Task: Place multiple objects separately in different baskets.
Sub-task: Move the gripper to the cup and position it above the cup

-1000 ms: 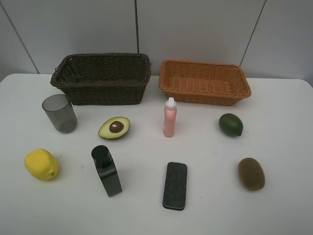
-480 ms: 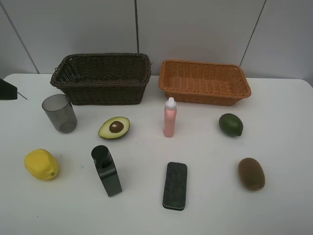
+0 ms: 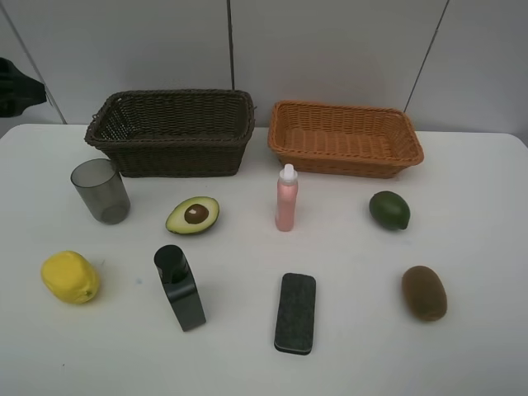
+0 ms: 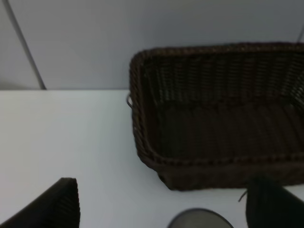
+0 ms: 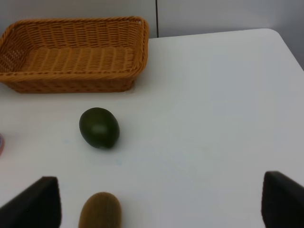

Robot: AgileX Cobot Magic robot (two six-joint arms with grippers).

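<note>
Sitting loose on the white worktop, all eight objects are outside the baskets and clear of each other. Nearer the baskets you've got the grey cup upright by the left end of the dark brown basket. Then comes the halved avocado, cut side up. The pink white-capped bottle stands in front of the gap between the baskets. The dark green fruit is in front of the orange-tan basket.

The nearer row has the yellow lemon, black bottle, black eraser block lying flat, and brown kiwi. Can't really tell if the black bottle is standing or lying.

The two baskets sit side by side at the back against the wall, not touching.

The left fingers are spread wide and gripping nothing. Their wrist camera faces the dark basket's end, with the cup's rim peeking in between them. A bit of the left arm shows at the far left edge of the high view. The right fingers are spread wide too and hold nothing. The green fruit and kiwi lie on the worktop ahead of them, with the orange basket beyond.
</note>
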